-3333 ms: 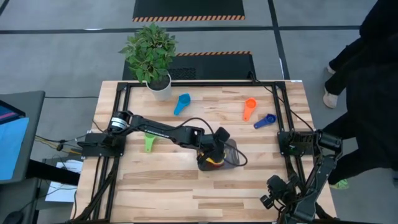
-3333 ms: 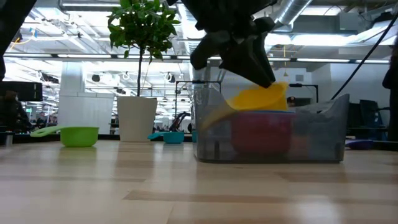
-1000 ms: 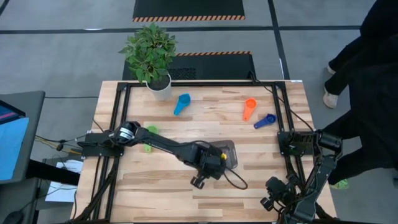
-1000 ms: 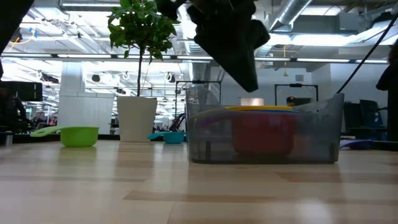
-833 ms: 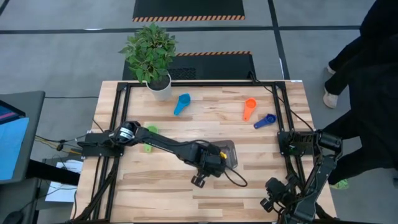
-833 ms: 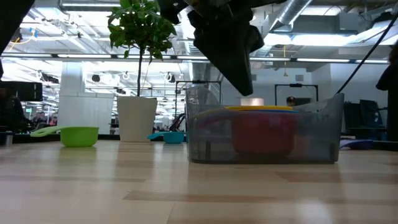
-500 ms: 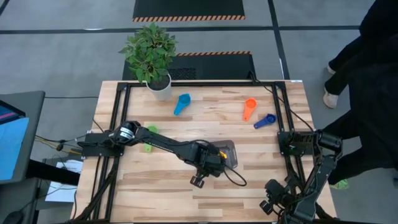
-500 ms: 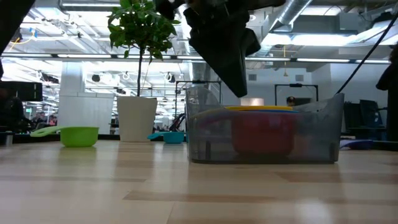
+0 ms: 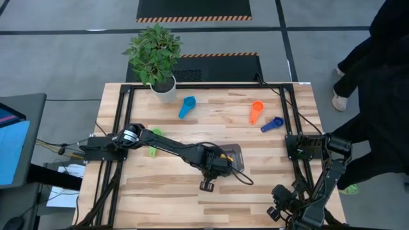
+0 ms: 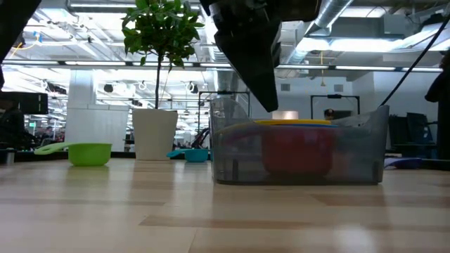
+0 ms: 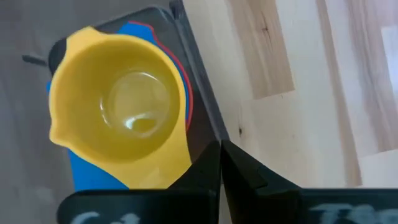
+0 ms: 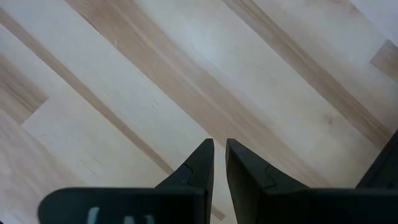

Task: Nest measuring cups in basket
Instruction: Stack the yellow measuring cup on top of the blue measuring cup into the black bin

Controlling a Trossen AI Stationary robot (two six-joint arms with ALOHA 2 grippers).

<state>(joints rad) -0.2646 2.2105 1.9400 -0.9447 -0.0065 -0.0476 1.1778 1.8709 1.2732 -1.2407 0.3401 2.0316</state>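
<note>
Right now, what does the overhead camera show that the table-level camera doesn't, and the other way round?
Only the high view shows the orange cup lying loose on the table, and the right arm parked at the table's right edge. Only the low view shows the red cup through the wall of the basket. Both show the basket, the yellow cup in it, the green cup, the light blue cup, the dark blue cup, the plant pot and the left pincer shut above the basket.
</note>
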